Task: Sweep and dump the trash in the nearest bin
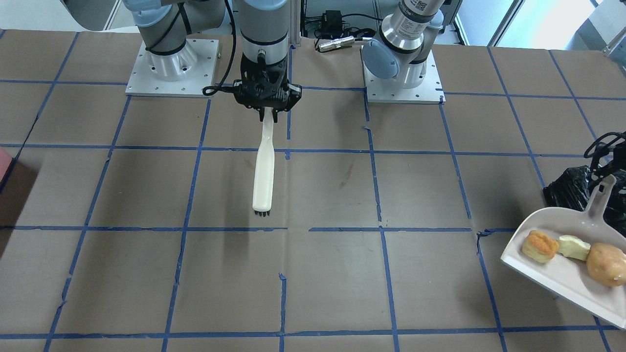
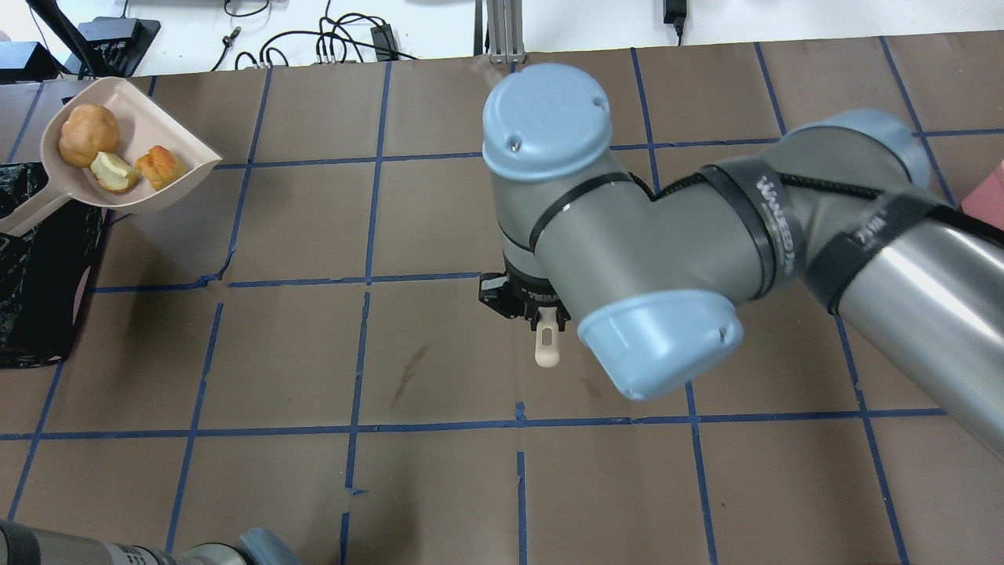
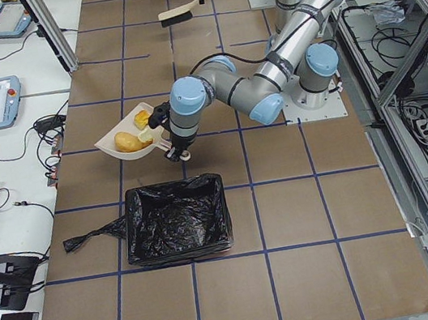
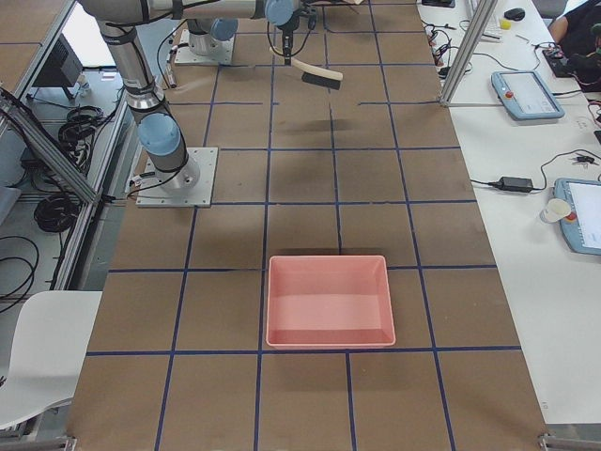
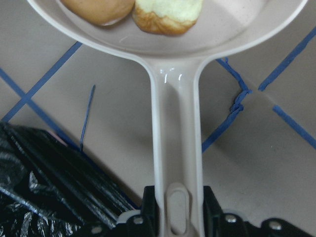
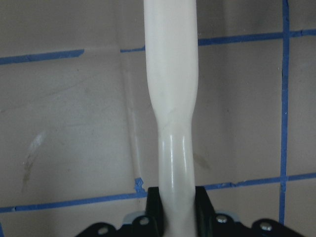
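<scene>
The trash lies in a beige dustpan (image 1: 562, 274): a tan potato-like lump (image 1: 606, 264), a pale bread chunk (image 1: 574, 247) and an orange-brown chunk (image 1: 539, 246). My left gripper (image 5: 177, 210) is shut on the dustpan's handle (image 5: 177, 148) and holds the pan above the table, beside the bin (image 3: 180, 230), not over it. The bin has a crinkled black bag and also shows in the overhead view (image 2: 39, 298). My right gripper (image 1: 268, 115) is shut on a white brush (image 1: 263, 171), held above the table's middle with its black bristles at the far end.
A pink box (image 4: 329, 301) stands on the table at my right end, far from the dustpan. Both arm bases (image 1: 171, 68) are bolted at the table's back edge. Blue tape lines grid the brown tabletop (image 1: 332, 274).
</scene>
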You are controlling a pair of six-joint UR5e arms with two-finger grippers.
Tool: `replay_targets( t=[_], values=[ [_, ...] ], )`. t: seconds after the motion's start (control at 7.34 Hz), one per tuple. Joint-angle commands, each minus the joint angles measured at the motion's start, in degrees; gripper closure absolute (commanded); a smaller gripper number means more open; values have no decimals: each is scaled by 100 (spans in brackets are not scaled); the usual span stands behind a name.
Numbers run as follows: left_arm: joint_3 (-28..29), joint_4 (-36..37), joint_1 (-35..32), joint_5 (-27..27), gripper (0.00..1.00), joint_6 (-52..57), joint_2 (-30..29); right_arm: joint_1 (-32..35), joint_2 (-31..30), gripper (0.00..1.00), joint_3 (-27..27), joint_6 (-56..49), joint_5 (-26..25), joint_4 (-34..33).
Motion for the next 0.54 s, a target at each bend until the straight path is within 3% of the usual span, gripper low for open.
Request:
replay_targets(
  t=[0.0, 0.14, 0.41],
  values=[
    [6, -102, 783, -27, 99, 113, 106, 736, -280, 87, 1082, 126, -105, -1372],
    [14, -111, 1275, -131, 99, 236, 88, 756, -262, 87, 1679, 127, -89, -2162],
    [355, -294, 1735, -176, 99, 386, 106, 782, -289, 87, 2018, 118, -107, -2398]
  ],
)
